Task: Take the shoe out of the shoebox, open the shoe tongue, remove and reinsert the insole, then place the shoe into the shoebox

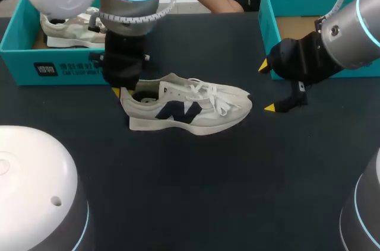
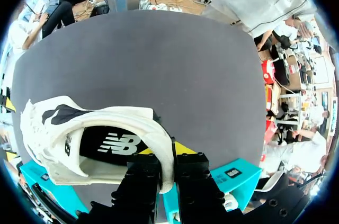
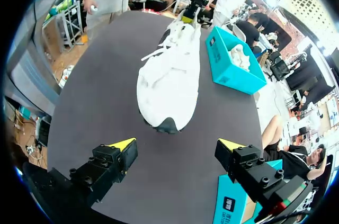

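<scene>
- Left shoebox (image 1: 21,61): a teal box standing beyond the heel end of the shoe (image 1: 187,108), holding a second shoe (image 1: 68,28).
- Left end effector (image 2: 165,152): set at the shoe's heel. Its two fingers are nearly closed and pinch the heel collar (image 2: 161,144) between them, one finger inside the opening and one outside.
- Shoe: a pale trainer with a dark side mark. It is held upright in the air above the desk (image 1: 196,203), outside both boxes, with its toe pointing toward the right end effector (image 3: 175,147).
- Insole (image 2: 114,142): a dark liner that lies flat inside the shoe, visible through the opening.
- Laces (image 1: 208,94): they lie crossed over the tongue (image 1: 173,79), which does not look pulled forward.
- Right end effector: hangs just off the shoe's toe with its fingers spread wide, holding nothing.
- Right shoebox (image 1: 273,2): a teal box beyond the toe end of the shoe, with bare cardboard showing inside.
- Progress: removal from the box appears done. The tongue seems unopened and the insole is seated, so the tongue step, the insole removal and reinsertion, and the return to the box probably remain.
</scene>
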`<move>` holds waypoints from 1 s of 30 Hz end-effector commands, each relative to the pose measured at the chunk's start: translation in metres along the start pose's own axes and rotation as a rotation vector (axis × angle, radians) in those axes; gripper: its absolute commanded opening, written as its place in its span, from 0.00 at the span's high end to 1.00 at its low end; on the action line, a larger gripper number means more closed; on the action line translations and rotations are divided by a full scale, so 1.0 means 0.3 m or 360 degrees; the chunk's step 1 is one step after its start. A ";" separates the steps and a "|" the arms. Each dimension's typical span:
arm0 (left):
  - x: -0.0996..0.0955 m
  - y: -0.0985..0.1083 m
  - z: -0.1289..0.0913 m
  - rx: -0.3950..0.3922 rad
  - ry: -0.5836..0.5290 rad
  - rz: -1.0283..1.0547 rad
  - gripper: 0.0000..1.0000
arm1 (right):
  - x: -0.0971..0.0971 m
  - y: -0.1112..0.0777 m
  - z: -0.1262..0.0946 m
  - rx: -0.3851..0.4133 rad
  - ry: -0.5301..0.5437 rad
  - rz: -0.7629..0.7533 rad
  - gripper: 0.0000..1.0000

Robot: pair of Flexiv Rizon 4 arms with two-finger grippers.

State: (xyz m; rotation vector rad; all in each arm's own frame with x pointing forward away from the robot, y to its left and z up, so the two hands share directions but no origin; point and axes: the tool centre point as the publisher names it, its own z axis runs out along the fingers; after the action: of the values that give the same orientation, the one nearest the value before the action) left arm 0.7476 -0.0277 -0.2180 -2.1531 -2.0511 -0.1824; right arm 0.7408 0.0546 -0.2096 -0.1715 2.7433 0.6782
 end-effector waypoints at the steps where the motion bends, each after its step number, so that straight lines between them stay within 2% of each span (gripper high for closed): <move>1: -0.056 -0.021 0.054 -0.0004 -0.0003 0.0014 1.00 | 0.002 0.001 0.004 0.0004 -0.0003 0.0001 0.00; 5: -0.113 -0.045 0.107 0.0000 0.0040 0.0026 1.00 | 0.002 0.001 0.004 0.0004 -0.0003 0.0001 0.00; 16: -0.186 -0.055 0.290 -0.0060 0.0023 0.0005 1.00 | 0.002 0.001 0.004 0.0004 -0.0003 0.0001 0.00; 18: -0.197 -0.055 0.320 -0.0041 0.0043 0.0010 1.00 | 0.002 0.001 0.004 0.0004 -0.0003 0.0001 0.00; 30: -0.195 -0.072 0.402 0.0036 0.0128 -0.0106 1.00 | 0.002 0.001 0.004 0.0004 -0.0003 0.0001 0.00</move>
State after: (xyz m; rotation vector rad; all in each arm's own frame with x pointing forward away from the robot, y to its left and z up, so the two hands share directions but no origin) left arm 0.7186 -0.0553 -0.3427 -2.0381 -2.0803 -0.2455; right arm 0.7408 0.0546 -0.2096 -0.1714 2.7433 0.6782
